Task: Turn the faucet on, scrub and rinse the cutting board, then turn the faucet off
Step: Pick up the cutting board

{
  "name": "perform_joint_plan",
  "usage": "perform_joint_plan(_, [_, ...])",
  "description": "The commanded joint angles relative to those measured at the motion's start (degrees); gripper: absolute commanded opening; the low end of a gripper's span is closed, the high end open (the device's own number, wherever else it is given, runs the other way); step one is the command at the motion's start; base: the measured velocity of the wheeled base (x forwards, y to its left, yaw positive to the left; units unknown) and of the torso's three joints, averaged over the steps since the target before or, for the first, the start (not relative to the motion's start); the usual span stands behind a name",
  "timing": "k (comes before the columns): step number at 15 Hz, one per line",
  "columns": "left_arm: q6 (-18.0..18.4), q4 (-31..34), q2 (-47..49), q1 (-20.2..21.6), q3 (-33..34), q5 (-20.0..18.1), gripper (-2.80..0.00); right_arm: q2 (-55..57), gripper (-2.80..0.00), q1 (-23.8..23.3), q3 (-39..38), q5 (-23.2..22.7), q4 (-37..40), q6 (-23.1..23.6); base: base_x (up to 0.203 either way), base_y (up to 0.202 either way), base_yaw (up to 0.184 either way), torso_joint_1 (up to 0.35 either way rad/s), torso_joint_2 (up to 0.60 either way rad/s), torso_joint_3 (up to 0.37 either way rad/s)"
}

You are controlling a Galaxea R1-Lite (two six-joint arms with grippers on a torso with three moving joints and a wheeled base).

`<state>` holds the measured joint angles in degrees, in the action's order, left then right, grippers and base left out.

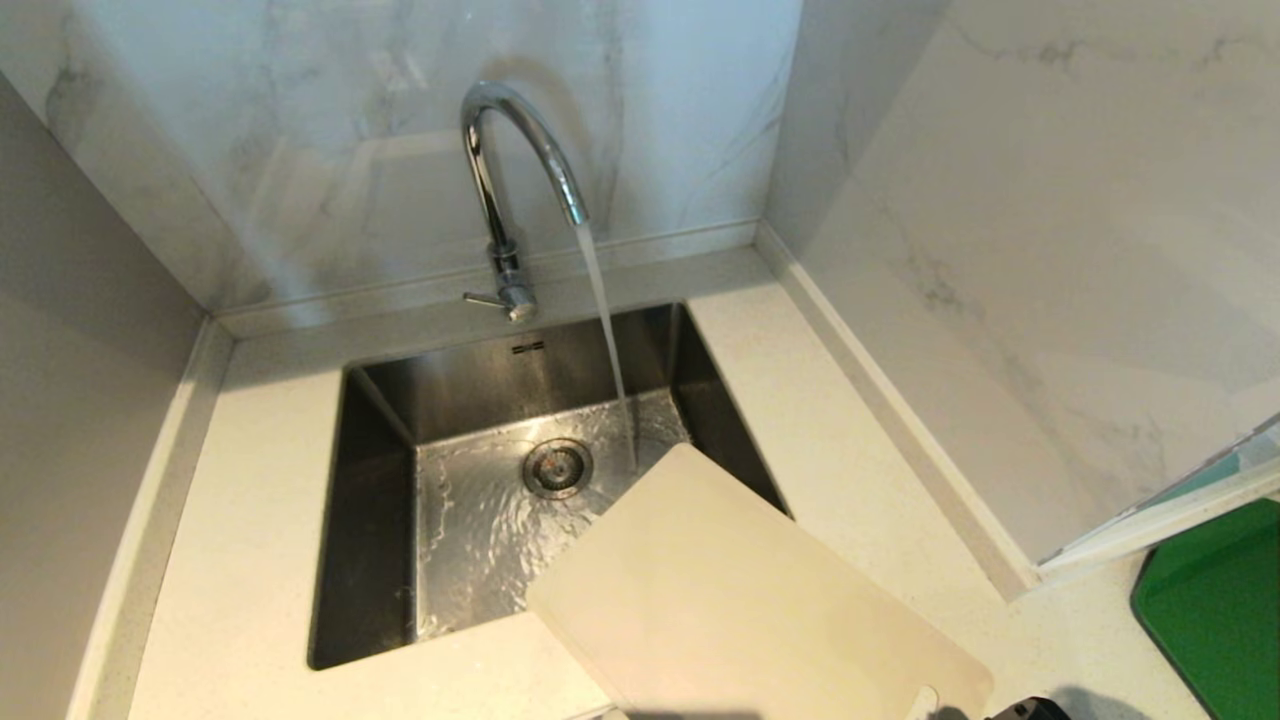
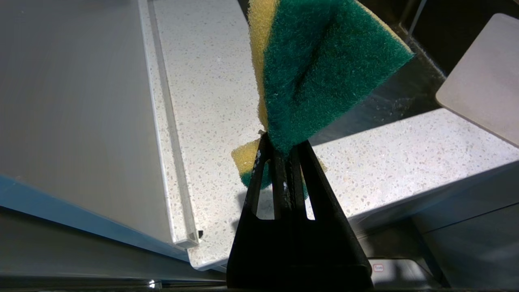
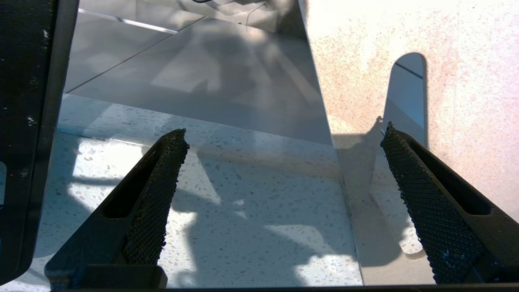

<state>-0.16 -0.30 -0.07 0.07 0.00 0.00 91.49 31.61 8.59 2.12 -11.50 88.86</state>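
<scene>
Your first job is done: the faucet (image 1: pixel 515 170) is on, and water falls from its spout into the steel sink (image 1: pixel 380 520) and swirls around the drain (image 1: pixel 557 467). The cutting board (image 1: pixel 740 600) lies tilted over the near right corner of the sink, partly on the white speckled surface (image 1: pixel 250 500), and the water lands just beside its far corner, not on it. You have not scrubbed or rinsed it yet, as far as you can see. Your left gripper (image 2: pixel 284 156) is pressed together, pinching a green and yellow sponge (image 2: pixel 320 69), held over the surface near the sink edge, well apart from the board. Your right gripper (image 3: pixel 284 134) is spread wide, holding nothing, with one finger by the board's handle slot (image 3: pixel 405 93). Still to do: grip the board, scrub, rinse, then turn the faucet off
</scene>
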Motion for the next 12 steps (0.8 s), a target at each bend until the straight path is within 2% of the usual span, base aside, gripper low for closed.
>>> perform_joint_plan(1, [0.0, 0.0, 0.1, 0.0, 0.1, 0.0, -2.8, 1.4, 0.0, 0.0, 0.4, 0.1, -0.1, 0.5, 0.0, 0.0, 0.0, 0.0, 0.0, 0.0])
perform_joint_plan(12, [0.0, 0.0, 0.1, 0.0, 0.1, 0.0, -2.8, 6.3, 0.0, 0.1, 1.7, 0.9, -0.1, -0.8, 0.0, 0.0, 0.0, 0.0, 0.0, 0.0])
